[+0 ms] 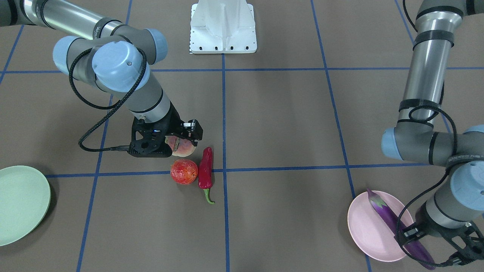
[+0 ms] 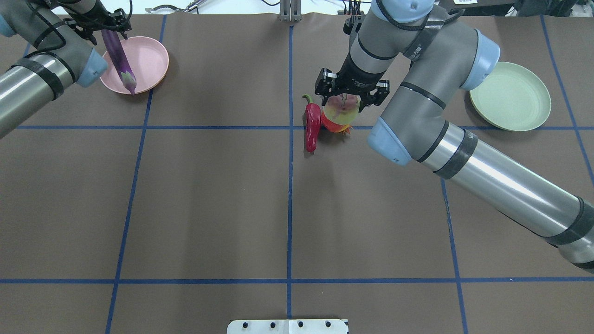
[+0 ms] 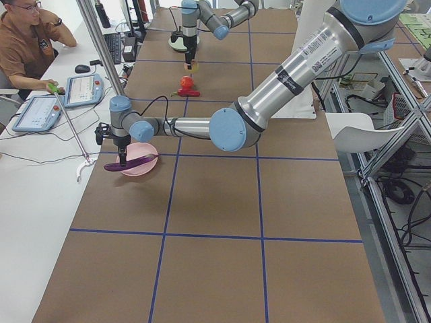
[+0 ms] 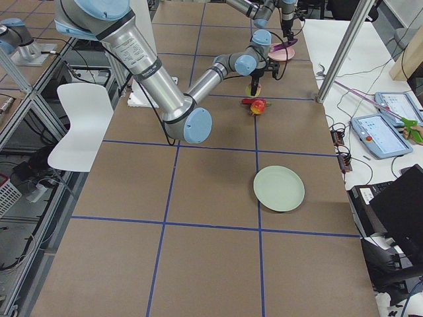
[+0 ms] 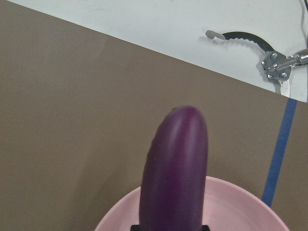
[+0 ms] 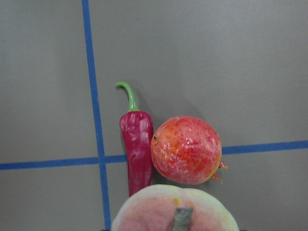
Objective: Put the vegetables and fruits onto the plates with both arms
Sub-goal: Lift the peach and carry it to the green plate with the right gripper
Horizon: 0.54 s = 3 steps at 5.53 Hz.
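My left gripper (image 1: 406, 234) is opening around the purple eggplant (image 1: 382, 211), which lies slanted over the pink plate (image 1: 365, 230) with its far end past the rim. The left wrist view shows the eggplant (image 5: 175, 168) above the plate (image 5: 231, 207). My right gripper (image 2: 349, 95) is shut on the peach (image 1: 185, 148) and holds it well above the table. The pomegranate (image 6: 186, 149) and the red chili (image 6: 137, 149) lie side by side under it. The mint green plate (image 2: 510, 96) stands bare, far to the right.
The white mounting base (image 1: 223, 28) stands at the robot's edge of the table. Blue tape lines (image 2: 290, 185) grid the brown table. An operator (image 3: 30, 33) sits beyond the table's far edge, near tablets and a metal tool (image 5: 240, 36).
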### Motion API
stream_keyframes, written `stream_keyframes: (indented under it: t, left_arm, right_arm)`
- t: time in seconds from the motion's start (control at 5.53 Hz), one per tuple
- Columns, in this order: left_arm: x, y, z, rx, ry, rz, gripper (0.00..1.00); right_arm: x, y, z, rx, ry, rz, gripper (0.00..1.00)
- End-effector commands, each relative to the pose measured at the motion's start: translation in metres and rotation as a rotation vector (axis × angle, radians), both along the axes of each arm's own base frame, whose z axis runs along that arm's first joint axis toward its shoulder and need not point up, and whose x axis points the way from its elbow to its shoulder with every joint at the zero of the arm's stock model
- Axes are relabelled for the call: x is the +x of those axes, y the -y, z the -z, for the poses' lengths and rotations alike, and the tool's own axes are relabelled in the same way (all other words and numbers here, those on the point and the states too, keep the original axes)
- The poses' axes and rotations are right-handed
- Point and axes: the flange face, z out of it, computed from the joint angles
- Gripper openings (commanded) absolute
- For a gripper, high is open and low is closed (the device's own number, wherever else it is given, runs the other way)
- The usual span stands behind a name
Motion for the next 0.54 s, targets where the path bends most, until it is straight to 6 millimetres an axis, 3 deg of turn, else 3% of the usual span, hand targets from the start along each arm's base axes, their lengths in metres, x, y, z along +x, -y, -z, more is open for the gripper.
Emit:
stream_keyframes:
  t: [0.0, 0.18, 0.36]
  left_arm:
    - [-0.002, 0.006, 0.019, 0.017, -0.016, 0.008, 1.0]
    - [0.003, 0.011, 0.07, 0.044, -0.074, 0.048, 1.0]
    - [0.02, -0.005, 0.134, 0.027, -0.219, 0.044, 1.0]
  right_arm:
    - [0.041, 0.027, -0.002, 0.019, -0.009, -0.072, 0.0]
    - [0.087, 0.054, -0.01, 0.077, -0.045, -0.133, 0.0]
    - [0.142, 0.078, -0.044, 0.151, -0.096, -0.115, 0.0]
